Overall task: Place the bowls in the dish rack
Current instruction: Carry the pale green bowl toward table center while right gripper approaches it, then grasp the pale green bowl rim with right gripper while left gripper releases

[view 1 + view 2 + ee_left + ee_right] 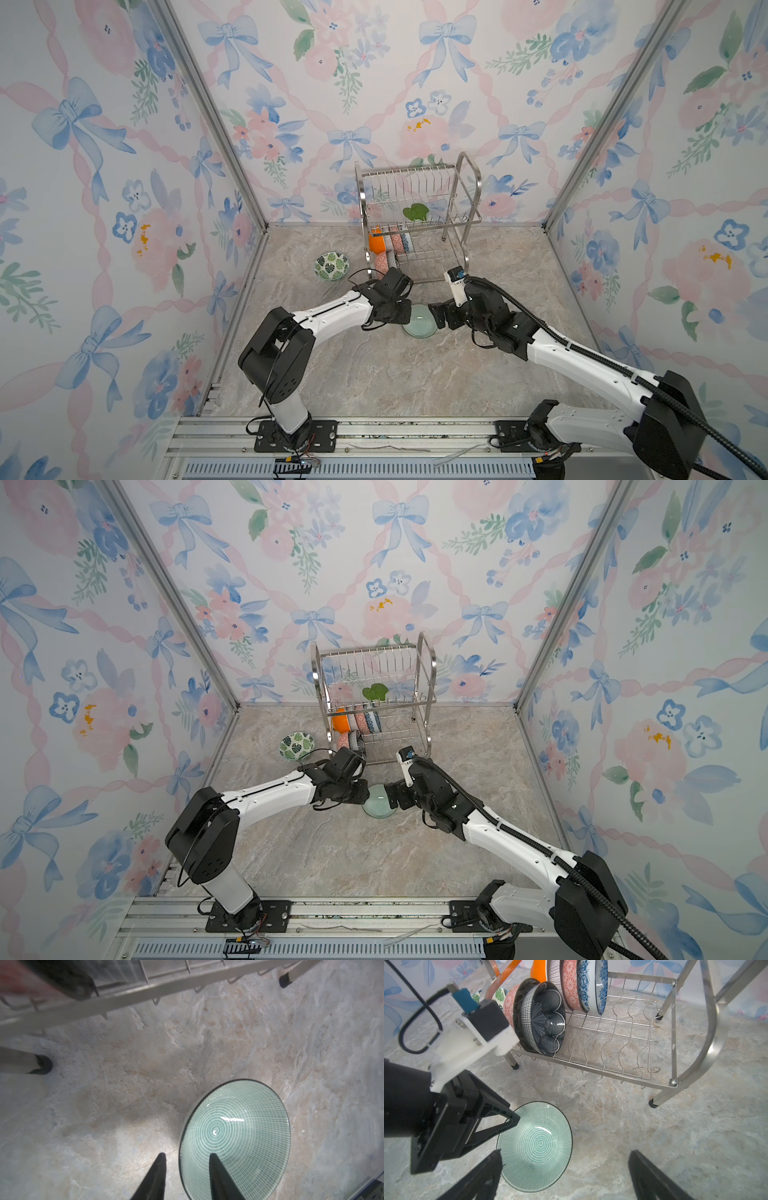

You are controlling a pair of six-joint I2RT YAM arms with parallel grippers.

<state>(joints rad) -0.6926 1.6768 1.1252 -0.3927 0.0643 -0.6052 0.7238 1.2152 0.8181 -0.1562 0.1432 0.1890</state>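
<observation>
Glossy teal bowl (420, 328), round with fine concentric white lines, sits upright on the marbled stone-look bench (374, 374) before the steel-wire dish rack (419, 216). Left gripper (187, 1155): jaws released, straddling its rim without pinching. Right gripper (565, 1152): jaws spread wide at the opposite rim. Patterned ceramic bowls (544, 1018) stand on edge in the rack; a leaf-print bowl (331, 266) rests on the bench left of it.
</observation>
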